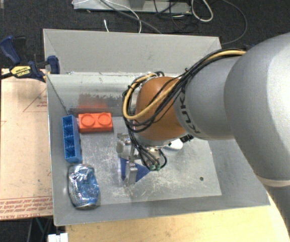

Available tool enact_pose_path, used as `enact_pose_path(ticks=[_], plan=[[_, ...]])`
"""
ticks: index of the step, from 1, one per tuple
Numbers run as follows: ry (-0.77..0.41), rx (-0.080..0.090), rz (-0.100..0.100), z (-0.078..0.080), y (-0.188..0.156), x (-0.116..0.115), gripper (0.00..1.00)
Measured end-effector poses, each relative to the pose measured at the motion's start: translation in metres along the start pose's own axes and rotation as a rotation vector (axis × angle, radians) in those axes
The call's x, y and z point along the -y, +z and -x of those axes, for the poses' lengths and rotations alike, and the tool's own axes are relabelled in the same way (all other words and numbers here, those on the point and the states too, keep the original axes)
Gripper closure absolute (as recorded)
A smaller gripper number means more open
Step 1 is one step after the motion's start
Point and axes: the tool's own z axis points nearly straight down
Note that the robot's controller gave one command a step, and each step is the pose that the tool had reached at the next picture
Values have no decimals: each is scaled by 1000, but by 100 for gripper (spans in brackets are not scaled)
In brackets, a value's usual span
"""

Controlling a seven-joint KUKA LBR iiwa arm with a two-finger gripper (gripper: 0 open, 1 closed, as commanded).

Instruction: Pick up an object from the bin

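My gripper is down at the bin floor, a little in front of the middle, under the orange wrist cover. A small blue wedge-shaped piece lies right against it, showing on both sides of the metal. An orange two-stud brick lies flat at the back left, well apart from the gripper. A long blue brick runs along the left wall. A crumpled blue and silver wrapper sits in the front left corner.
A small white thing peeks out from under the arm to the right of the gripper. The arm covers the back right of the bin. Bare floor shows at the front right.
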Motion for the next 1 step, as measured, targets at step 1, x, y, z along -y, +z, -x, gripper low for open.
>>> enact_pose_path(ticks=[1], plan=[[-27, -4, -1, -6, 9, -3, 0]])
